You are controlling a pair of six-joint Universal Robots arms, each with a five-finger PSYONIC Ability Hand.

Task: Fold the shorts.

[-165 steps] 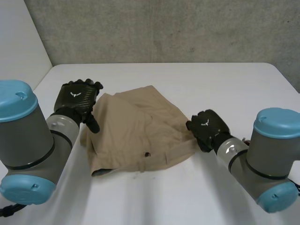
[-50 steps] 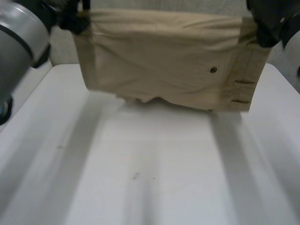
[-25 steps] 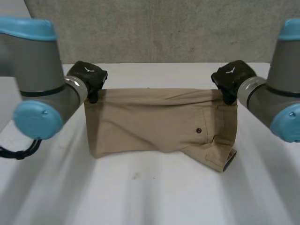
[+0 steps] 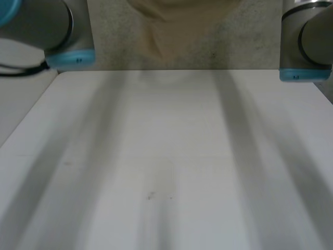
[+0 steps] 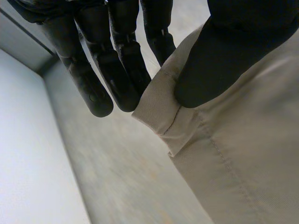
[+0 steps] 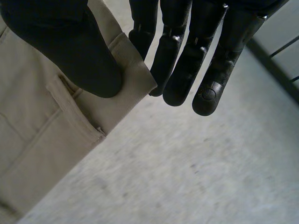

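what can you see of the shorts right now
The shorts are tan woven cloth with stitched seams and a hemmed band along the edge. They hang in the air above the white table, clear of it, with a fold drooping down in the middle. The left robot hand pinches one hemmed corner between thumb and fingers. The right robot hand pinches another corner the same way, next to a stitched strip.
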